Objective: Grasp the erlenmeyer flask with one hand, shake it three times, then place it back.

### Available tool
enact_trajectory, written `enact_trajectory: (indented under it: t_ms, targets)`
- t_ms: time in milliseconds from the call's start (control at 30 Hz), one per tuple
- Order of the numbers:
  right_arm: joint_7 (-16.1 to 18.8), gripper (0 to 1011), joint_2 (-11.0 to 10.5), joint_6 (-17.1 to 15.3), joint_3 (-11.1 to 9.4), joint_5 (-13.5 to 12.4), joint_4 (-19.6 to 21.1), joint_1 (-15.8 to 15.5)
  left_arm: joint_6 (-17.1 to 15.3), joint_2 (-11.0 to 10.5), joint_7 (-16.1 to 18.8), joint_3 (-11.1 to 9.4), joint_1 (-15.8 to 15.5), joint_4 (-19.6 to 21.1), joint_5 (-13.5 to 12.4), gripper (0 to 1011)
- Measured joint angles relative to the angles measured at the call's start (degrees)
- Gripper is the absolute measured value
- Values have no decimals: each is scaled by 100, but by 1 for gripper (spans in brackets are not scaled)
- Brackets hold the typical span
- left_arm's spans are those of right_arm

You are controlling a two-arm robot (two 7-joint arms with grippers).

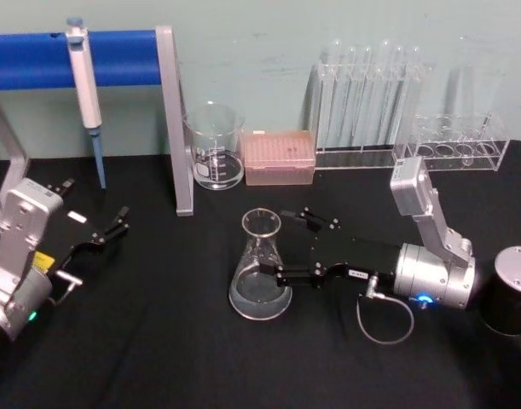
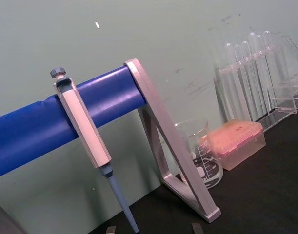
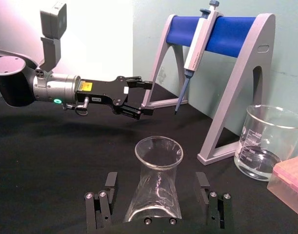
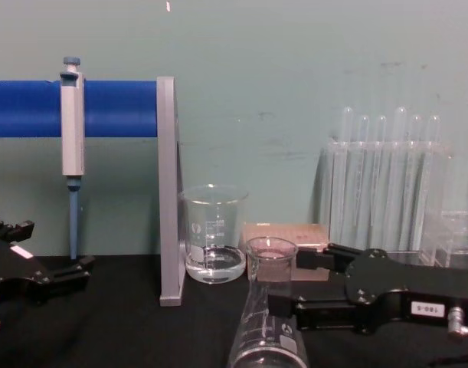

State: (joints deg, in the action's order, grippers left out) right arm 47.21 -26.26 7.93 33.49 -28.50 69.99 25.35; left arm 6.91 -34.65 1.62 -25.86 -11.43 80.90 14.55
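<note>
Head view downward, chest low, forward, left wrist seemingly tilted, all sharing beaker [image 1: 216, 146]

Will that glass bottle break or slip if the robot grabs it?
The erlenmeyer flask looks like clear glass: probably fragile, and slippery for the right gripper open around it. Its wide base should resist tipping. Holding little liquid, it is likely light. The left gripper sits aside.
</note>
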Motion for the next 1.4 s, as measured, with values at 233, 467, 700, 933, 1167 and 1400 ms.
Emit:
enact_trajectory:
  t_ms: [233,467,700,933,1167,1400]
  targets:
    - [23,1000,97,15,70,11,-175,117,0,0,0,0,0,0,0,1001]
    - [75,1000,171,33,123,20,-313,203,0,0,0,0,0,0,0,1001]
    - [134,1000,237,46,170,17,-418,281,0,0,0,0,0,0,0,1001]
    - [191,1000,333,100,217,27,-588,387,0,0,0,0,0,0,0,1001]
    - [199,1000,379,120,228,33,-658,432,0,0,0,0,0,0,0,1001]
    - [209,1000,425,137,227,25,-733,465,0,0,0,0,0,0,0,1001]
